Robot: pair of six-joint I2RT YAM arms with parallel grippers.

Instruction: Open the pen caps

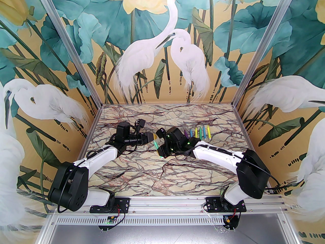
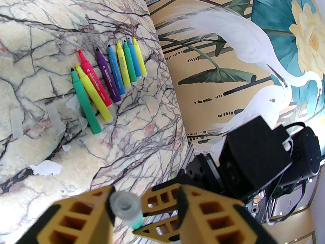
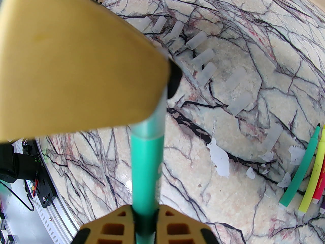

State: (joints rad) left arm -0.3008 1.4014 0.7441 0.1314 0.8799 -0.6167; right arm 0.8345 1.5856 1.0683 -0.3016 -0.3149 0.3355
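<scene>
The right fingers [image 3: 111, 231] are pressed together on the barrel of a green pen [image 3: 146, 171], low on its length, so that the capped end sticks out free toward the other arm. That end carries a pale cap [image 2: 125, 207], and the left fingers [image 2: 76, 220] stand spread around it: the cap rests against one finger, with an open gap to the other, so they bracket it rather than pinch it. The pen hangs above the tabletop [image 3: 228, 199] between the two arms, probably so each end can be gripped and the cap drawn straight off along the barrel. The next move seems to call for the left fingers to close on the cap alone, not on the green barrel. Beyond the right fingers, down on the tabletop, loose caps [image 3: 203, 58] lie in a rough row, and further to their right the other pens [image 2: 111, 72] lie side by side with tips bare, kept apart from the caps. This pen looks like the last one capped.
</scene>
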